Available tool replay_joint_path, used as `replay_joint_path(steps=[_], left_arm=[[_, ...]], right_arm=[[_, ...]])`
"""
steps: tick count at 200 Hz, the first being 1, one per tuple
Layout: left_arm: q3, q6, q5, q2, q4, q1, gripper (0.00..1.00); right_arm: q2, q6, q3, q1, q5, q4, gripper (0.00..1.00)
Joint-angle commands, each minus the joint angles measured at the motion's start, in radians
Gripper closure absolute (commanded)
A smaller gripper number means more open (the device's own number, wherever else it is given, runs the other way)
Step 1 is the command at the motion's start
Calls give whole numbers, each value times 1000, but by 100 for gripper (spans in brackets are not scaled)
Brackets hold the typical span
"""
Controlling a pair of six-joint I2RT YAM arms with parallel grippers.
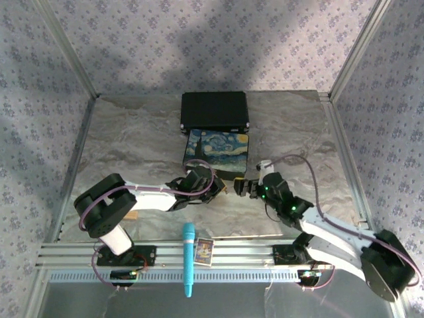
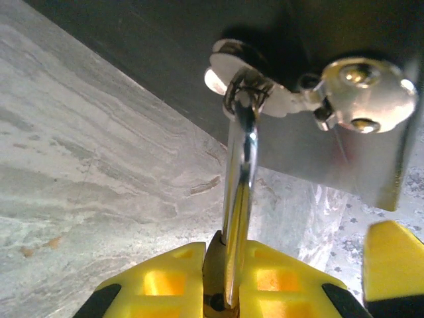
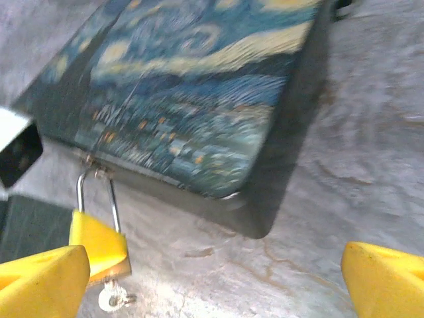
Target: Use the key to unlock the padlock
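Observation:
The painted box [image 3: 192, 86] lies on the table with its hasp [image 2: 361, 93] facing my grippers. From the hasp hangs the small brass padlock [image 2: 222, 268] by its silver shackle [image 2: 240, 159]. My left gripper [image 2: 228, 258] is shut on the padlock body, yellow fingers [image 2: 165, 281] on either side. In the right wrist view the padlock [image 3: 118, 267] shows under a left finger, and the tiny silver key [image 3: 111, 298] sticks out below it. My right gripper [image 3: 212, 285] is open, wide apart, empty, just right of the padlock. From above, the left gripper [image 1: 213, 187] and right gripper [image 1: 240, 188] meet at the box's front edge.
A black case [image 1: 214, 110] stands behind the painted box [image 1: 216, 152]. A teal pen [image 1: 189, 258] and a small card [image 1: 204, 252] lie on the rail at the near edge. A tan block [image 1: 132, 214] sits by the left arm.

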Motion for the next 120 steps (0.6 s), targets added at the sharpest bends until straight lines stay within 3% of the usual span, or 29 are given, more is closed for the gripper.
replay_joint_path(steps=[1,21,60,86,120], left_arm=[[16,31,-43,13,-140,-1,100],[47,79,-55,13,-218,-2,100],[48,108,-45,25,-236,19,100],[54,133,-45,13,-267,25,100],[95,211,-49,-2,-373,46,100]], right_arm=[[-48,245,30,-32,160,-214,1],[-4,290,114,-97,133,-294,1],[207,224,267,-147,-22,-244,2],[283,216,308,-146,-45,-195,9],[409,184,387,-143,-46,-260,28]])
